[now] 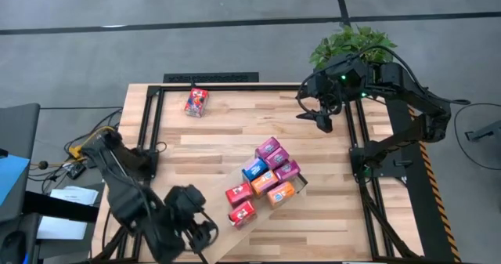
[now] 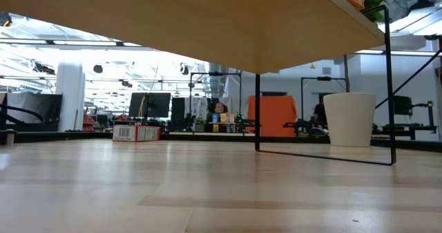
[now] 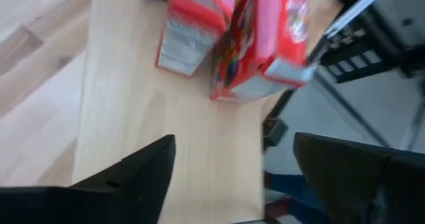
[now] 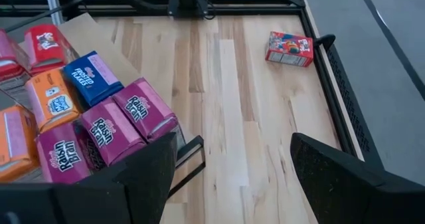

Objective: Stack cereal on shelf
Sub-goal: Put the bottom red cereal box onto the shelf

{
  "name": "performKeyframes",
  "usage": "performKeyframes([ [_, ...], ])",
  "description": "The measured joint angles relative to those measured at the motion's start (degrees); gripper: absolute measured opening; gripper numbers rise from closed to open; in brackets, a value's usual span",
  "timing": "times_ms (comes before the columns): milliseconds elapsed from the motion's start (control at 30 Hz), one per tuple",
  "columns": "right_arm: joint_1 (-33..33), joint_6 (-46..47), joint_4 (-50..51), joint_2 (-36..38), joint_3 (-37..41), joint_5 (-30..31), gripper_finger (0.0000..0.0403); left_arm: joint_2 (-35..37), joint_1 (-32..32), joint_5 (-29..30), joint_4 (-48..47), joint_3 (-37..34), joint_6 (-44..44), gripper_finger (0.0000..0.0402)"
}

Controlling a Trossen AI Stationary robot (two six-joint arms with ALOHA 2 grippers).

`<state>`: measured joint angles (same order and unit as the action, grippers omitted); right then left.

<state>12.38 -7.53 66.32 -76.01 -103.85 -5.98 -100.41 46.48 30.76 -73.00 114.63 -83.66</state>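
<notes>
The desk [image 1: 235, 131] is filling the middle of the high view, planked wood inside a black frame. The shelf [image 1: 215, 193] is lying across its lower centre as a pale board running diagonally from lower left to centre right.

The cereal is sitting in two places. A cluster of boxes [image 1: 262, 182] is standing on the shelf: magenta ones at the upper end, a blue one and orange ones in the middle, red ones at the lower-left end. One lone red box [image 1: 196, 102] is lying on the bare desk in the upper left of the frame, well apart from the shelf, its long axis running roughly top to bottom of the frame.

The right hand [image 1: 322, 117] is hovering over the upper right of the desk, jaws spread, gripping nothing. Its wrist camera is showing the lone box [image 4: 289, 48] ahead of the fingers and the cluster [image 4: 99, 111] off to one side.

The left hand [image 1: 200, 229] is hanging at the lower left, beside the red end of the cluster. Its fingers [image 3: 133, 177] are standing apart and empty, with the red boxes [image 3: 246, 38] just ahead.

Judgement: the lone box is the remaining item. The right hand seems to have the clearer reach across the open desk.
</notes>
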Motion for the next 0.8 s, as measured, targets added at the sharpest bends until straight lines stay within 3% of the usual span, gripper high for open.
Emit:
performKeyframes([
  [267,0.0,0.18,-1.02,-0.13,0.0,0.0,0.0317,-8.38,0.13,-0.47,2.65,-0.04,1.38,0.016],
  [500,0.0,0.63,-0.67,-0.13,0.0,-0.02,0.0317,-10.44,0.1,5.54,3.65,-0.11,3.77,0.002],
  [633,0.02,0.61,-0.76,-0.13,0.0,-0.02,0.0317,-10.62,-1.29,8.86,4.53,-0.31,4.41,0.001],
  [800,0.02,0.57,-0.78,-0.13,0.0,-0.01,0.0317,-11.03,-2.93,6.98,9.76,-0.31,9.17,0.001],
])
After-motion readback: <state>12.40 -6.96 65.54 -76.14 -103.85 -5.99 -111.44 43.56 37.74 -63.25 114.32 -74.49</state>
